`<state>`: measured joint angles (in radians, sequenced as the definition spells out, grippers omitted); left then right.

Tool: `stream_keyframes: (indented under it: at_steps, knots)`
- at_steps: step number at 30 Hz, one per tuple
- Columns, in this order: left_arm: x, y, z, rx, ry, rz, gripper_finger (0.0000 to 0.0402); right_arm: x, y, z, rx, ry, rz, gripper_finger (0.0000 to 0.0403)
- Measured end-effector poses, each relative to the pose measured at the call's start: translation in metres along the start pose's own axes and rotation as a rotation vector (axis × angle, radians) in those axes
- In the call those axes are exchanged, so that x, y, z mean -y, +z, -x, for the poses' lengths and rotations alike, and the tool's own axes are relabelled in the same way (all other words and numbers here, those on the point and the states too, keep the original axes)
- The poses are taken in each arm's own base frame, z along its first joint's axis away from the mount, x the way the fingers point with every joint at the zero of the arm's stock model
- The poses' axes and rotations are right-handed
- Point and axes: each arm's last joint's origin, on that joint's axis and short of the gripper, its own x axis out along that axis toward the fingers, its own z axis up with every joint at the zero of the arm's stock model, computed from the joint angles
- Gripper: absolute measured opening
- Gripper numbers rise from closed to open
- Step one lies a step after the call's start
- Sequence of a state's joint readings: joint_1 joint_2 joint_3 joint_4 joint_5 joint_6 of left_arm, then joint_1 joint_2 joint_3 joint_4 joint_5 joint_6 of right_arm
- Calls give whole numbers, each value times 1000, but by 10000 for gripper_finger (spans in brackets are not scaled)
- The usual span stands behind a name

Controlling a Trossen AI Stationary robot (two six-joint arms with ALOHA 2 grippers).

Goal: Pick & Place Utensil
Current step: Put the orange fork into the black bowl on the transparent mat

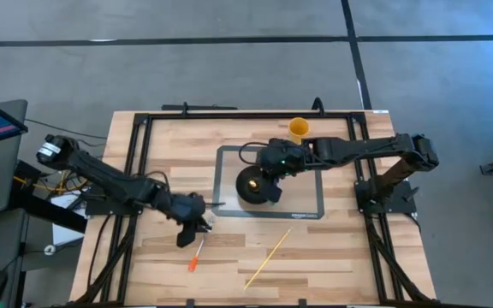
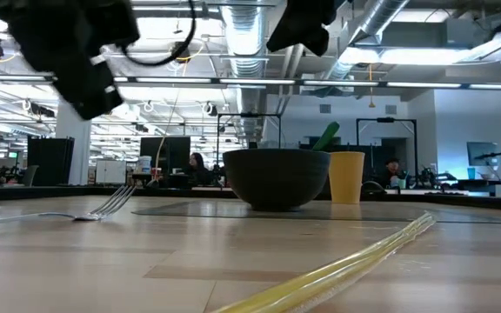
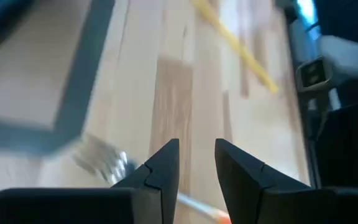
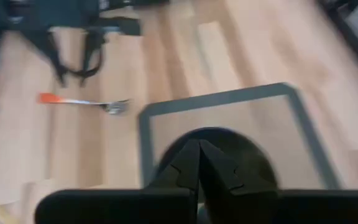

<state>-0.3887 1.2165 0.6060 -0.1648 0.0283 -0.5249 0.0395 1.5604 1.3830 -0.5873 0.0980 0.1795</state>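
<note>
A fork [image 1: 198,250] with an orange handle and metal tines lies flat on the wooden table near its front left, and shows in the low view as fork [image 2: 103,207]. My left gripper [image 1: 195,227] hovers open just above it. In the left wrist view the tines [image 3: 106,163] sit beside my left gripper [image 3: 196,158] and the orange handle [image 3: 215,215] passes under it. A black bowl [image 1: 259,186] stands on a grey mat [image 1: 308,201]. My right gripper [image 4: 198,158] hangs shut above the bowl [image 4: 253,155], clear of it.
A long yellow stick [image 1: 269,256] lies on the table right of the fork, near the front edge. A yellow cup [image 1: 298,128] stands behind the mat, and something green [image 2: 326,136] pokes up beside it in the low view. Black frame rails run along the table's sides.
</note>
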Motion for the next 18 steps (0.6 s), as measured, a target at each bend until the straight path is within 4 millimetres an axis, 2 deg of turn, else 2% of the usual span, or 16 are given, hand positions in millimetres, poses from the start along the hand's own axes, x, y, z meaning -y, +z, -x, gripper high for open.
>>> stream_keyframes:
  at_steps: [4, 8, 12, 18]
  knots:
    - [11, -17, -9, -49, 75, 115, 104, 0, 0, 4, 5, -29, 36, 3]
    - [22, -32, -21, -70, 135, 185, 104, 2, 2, 31, 50, -40, 55, 1]
    - [26, -46, -34, -82, 210, 272, 104, 4, 1, 58, 165, -57, 87, 1]
    - [27, -59, -51, -65, 283, 387, 104, 6, -22, 58, 212, -48, 128, 1]
